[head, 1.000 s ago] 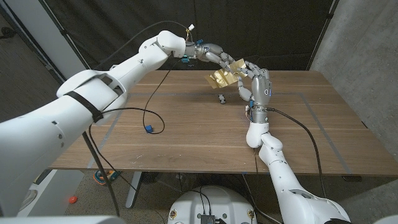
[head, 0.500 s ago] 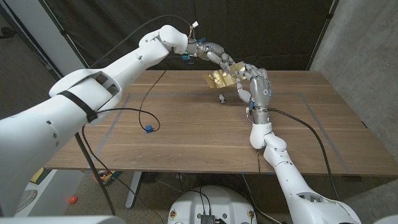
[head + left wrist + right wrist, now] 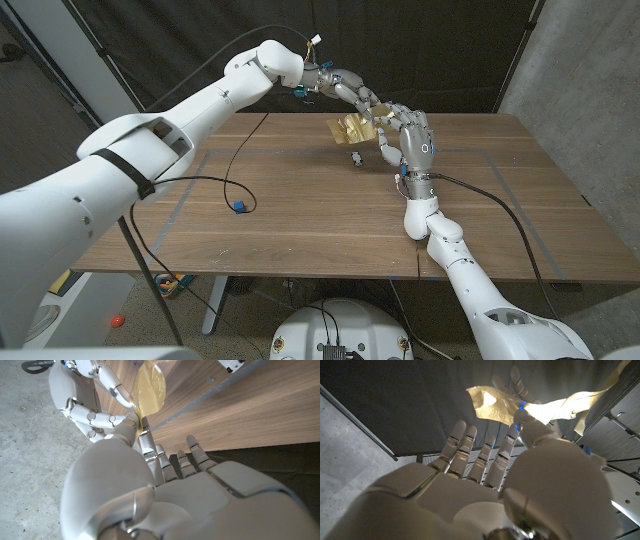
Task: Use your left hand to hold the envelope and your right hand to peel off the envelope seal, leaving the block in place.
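The crumpled yellow paper envelope (image 3: 352,127) was partly hidden behind both hands' fingers; the small object (image 3: 356,158) beneath it was too small to identify.

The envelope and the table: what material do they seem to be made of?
The envelope, held up between the left hand and the right hand, looks like thin yellowish paper or foil: it creases, shines in the head view, and lets light through in the right wrist view. The table looks like matt brown wood or veneer, with visible grain.

Gold envelope (image 3: 353,127); brown wood table (image 3: 330,215); blue clip (image 3: 240,207); silver-grey hands.
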Controlling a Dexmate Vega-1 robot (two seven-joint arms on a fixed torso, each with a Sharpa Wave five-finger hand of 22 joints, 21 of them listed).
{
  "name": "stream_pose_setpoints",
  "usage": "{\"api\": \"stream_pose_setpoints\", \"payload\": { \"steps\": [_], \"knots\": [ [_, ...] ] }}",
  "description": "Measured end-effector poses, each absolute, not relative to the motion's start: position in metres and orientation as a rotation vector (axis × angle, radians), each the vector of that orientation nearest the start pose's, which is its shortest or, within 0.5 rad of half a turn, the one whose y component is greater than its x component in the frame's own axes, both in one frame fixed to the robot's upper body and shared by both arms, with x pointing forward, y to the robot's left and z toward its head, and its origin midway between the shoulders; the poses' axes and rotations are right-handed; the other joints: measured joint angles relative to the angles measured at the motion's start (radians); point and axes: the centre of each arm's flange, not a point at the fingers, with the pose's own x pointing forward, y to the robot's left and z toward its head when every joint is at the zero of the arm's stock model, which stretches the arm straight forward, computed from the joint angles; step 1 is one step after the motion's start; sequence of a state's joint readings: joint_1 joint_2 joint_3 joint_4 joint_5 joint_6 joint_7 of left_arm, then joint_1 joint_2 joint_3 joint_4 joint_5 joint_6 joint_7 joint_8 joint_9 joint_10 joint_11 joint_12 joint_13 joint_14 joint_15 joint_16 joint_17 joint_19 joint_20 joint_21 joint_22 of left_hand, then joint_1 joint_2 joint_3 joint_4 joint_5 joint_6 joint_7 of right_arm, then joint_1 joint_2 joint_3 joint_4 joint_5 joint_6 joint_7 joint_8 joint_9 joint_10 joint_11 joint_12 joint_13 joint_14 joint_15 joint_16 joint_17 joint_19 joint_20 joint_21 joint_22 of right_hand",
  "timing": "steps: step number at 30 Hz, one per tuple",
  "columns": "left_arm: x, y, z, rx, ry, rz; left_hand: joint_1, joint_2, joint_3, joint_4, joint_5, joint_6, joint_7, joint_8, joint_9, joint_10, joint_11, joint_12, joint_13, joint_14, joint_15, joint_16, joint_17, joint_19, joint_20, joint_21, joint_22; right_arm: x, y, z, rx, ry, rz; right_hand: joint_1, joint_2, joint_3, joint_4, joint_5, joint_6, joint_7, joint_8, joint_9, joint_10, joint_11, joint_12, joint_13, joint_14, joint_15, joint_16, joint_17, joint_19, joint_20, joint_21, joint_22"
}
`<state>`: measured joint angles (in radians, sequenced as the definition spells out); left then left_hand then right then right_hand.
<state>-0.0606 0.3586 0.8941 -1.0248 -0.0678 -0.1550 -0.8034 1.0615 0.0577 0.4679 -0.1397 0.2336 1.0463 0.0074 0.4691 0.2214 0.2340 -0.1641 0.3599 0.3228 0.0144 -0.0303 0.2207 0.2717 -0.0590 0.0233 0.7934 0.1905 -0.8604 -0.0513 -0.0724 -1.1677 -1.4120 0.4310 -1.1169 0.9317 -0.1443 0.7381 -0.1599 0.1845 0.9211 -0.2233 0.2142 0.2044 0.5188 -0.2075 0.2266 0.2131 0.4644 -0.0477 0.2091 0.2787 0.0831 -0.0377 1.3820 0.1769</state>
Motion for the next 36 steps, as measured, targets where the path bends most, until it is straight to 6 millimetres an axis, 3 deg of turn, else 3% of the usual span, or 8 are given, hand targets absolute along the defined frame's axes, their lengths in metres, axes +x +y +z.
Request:
{"api": "stream_pose_setpoints", "payload": {
  "steps": [2, 5, 8, 15, 18, 25, 35, 36],
  "knots": [
    [0.627, 0.06, 0.232, 1.258, -0.566, -0.898, 0.0, 0.0, 0.0, 0.0, 0.0, 0.0, 0.0, 0.0, 0.0, 0.0, 0.0, 0.0, 0.0, 0.0, 0.0, 0.0, 0.002, 0.0, 0.0, 0.0, 0.0, 0.59, -0.185, -0.023, -0.983, -1.375, -0.711, -0.01, 0.01, 0.003, 0.003, 0.0, 0.054, 0.001, 0.013, 0.0, 0.0, 0.0, 0.0, 0.0, -0.003, 0.003, 0.0, 0.0, 0.0, 0.0, -0.005, 0.0],
    [0.627, 0.06, 0.231, 1.256, -0.565, -0.9, 0.0, 0.0, 0.0, 0.0, 0.0, 0.0, 0.0, 0.0, 0.0, 0.0, 0.0, 0.0, 0.0, 0.0, 0.0, 0.0, 0.005, 0.0, 0.0, 0.0, 0.0, 0.591, -0.185, -0.023, -0.987, -1.371, -0.714, -0.02, 0.012, 0.011, 0.0, 0.004, 0.197, 0.003, 0.057, 0.004, 0.011, -0.001, 0.017, 0.0, -0.003, 0.003, 0.0, 0.0, 0.0, 0.0, -0.008, 0.0],
    [0.627, 0.06, 0.231, 1.255, -0.566, -0.899, 0.0, 0.0, 0.0, 0.0, 0.0, 0.0, 0.0, 0.0, 0.0, 0.0, 0.0, 0.0, 0.0, 0.0, 0.0, 0.0, 0.005, 0.0, 0.0, 0.0, 0.0, 0.592, -0.185, -0.023, -0.991, -1.371, -0.709, -0.02, 0.012, 0.011, 0.0, 0.009, 0.252, 0.005, 0.072, 0.005, 0.026, 0.0, 0.025, 0.002, -0.003, 0.003, 0.0, 0.0, 0.0, 0.0, -0.008, 0.002],
    [0.63, 0.065, 0.232, 1.236, -0.574, -0.873, -0.001, -0.001, 0.0, 0.0, 0.0, -0.005, -0.005, 0.0, 0.0, 0.0, 0.0, 0.0, 0.0, 0.0, 0.0, 0.0, 0.005, 0.0, 0.0, 0.007, 0.0, 0.594, -0.186, -0.024, -0.968, -1.365, -0.7, -0.019, 0.012, 0.02, -0.009, 0.011, 0.275, 0.011, 0.09, 0.029, 0.077, -0.004, 0.049, 0.008, -0.003, 0.003, 0.0, -0.005, -0.015, 0.0, -0.014, 0.003],
    [0.63, 0.069, 0.232, 1.22, -0.589, -0.846, -0.001, -0.001, 0.0, 0.0, 0.0, -0.005, -0.005, 0.0, 0.0, 0.0, 0.0, 0.0, 0.0, 0.0, 0.0, 0.0, 0.005, 0.0, 0.0, 0.007, 0.0, 0.594, -0.187, -0.025, -0.946, -1.358, -0.703, -0.007, 0.024, 0.024, -0.013, 0.0, 0.278, 0.03, 0.101, 0.043, 0.104, -0.004, 0.058, 0.012, -0.003, 0.003, 0.0, -0.002, -0.015, 0.0, -0.014, 0.003],
    [0.631, 0.077, 0.231, 1.162, -0.646, -0.759, -0.001, -0.001, 0.0, 0.0, 0.0, -0.013, -0.013, 0.0, 0.0, 0.0, 0.0, 0.0, 0.0, 0.0, 0.0, 0.0, 0.005, -0.005, 0.006, 0.007, 0.0, 0.594, -0.189, -0.032, -0.881, -1.322, -0.72, 0.026, 0.041, 0.026, -0.015, 0.0, 0.283, 0.056, 0.101, 0.052, 0.14, -0.005, 0.074, 0.018, -0.003, 0.003, 0.0, -0.002, -0.038, 0.002, -0.008, 0.007],
    [0.63, 0.087, 0.208, 1.077, -0.687, -0.729, -0.014, 0.004, 0.003, 0.016, -0.029, -0.062, -0.062, 0.005, 0.025, -0.023, 0.023, 0.0, 0.005, 0.0, 0.0, 0.0, 0.014, -0.016, 0.027, 0.007, 0.002, 0.592, -0.185, -0.035, -0.861, -1.329, -0.7, 0.035, 0.05, 0.029, -0.018, 0.0, 0.285, 0.069, 0.102, 0.051, 0.156, -0.009, 0.081, 0.018, -0.003, 0.003, 0.0, 0.003, -0.05, 0.0, -0.008, 0.012],
    [0.633, 0.093, 0.218, 0.996, -0.734, -0.63, -0.018, 0.008, 0.002, 0.017, -0.029, -0.066, -0.066, 0.005, 0.027, -0.026, 0.021, 0.0, 0.005, -0.002, -0.002, 0.003, 0.014, -0.016, 0.027, 0.007, 0.003, 0.593, -0.191, -0.042, -0.807, -1.273, -0.748, 0.035, 0.05, 0.029, -0.018, 0.0, 0.285, 0.069, 0.102, 0.051, 0.16, -0.006, 0.081, 0.018, -0.003, 0.003, 0.0, 0.003, -0.05, 0.0, -0.002, 0.012]
  ]
}}
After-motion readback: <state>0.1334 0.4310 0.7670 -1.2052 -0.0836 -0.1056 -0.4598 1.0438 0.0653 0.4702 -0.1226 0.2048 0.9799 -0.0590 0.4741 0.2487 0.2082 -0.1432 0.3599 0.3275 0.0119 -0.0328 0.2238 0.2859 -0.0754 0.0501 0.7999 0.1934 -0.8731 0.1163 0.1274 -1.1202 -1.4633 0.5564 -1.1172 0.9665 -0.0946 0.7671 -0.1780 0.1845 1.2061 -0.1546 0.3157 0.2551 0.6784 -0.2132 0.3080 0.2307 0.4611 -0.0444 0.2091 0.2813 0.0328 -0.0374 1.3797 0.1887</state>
